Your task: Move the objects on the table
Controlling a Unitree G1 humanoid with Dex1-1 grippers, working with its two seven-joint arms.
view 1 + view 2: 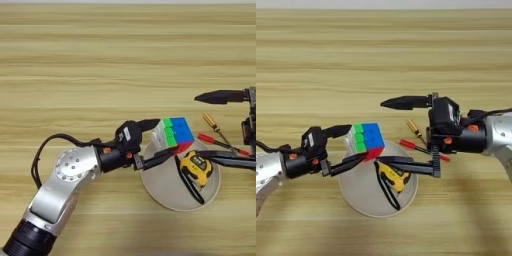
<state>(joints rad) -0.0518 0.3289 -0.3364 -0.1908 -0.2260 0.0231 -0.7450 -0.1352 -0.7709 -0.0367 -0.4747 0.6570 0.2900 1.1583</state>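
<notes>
Left claw point(345, 147) has the puzzle cube point(368, 141) between its two black fingers, one finger running along the top of the cube's near-left side and the other under its lower edge, so the fingers stand about a cube's width apart and appear closed on it. That arm reaches in from the robot's left, and the cube sits at the upper-left rim of the round plate point(358, 197), lifted well above it, clear of the rim.

Right claw point(398, 132) is spread wide and holds nothing: its upper finger points left well above the plate's far edge, its lower finger lies level across the plate's right side, just over the tape measure point(395, 176). The tape measure rests inside the plate, right of centre, with its black strap point(387, 192) trailing toward the near rim. A yellow-handled point(414, 127) screwdriver and a red-and-black pen lie on the table point(381, 60) just beyond the plate, between the right claw's fingers.

The cube lies directly right of the left claw, already in its hold, so that arm looks set to carry it. The tape measure is nearer the right arm, below and slightly left of its open fingers, its long side running roughly left to right
</notes>
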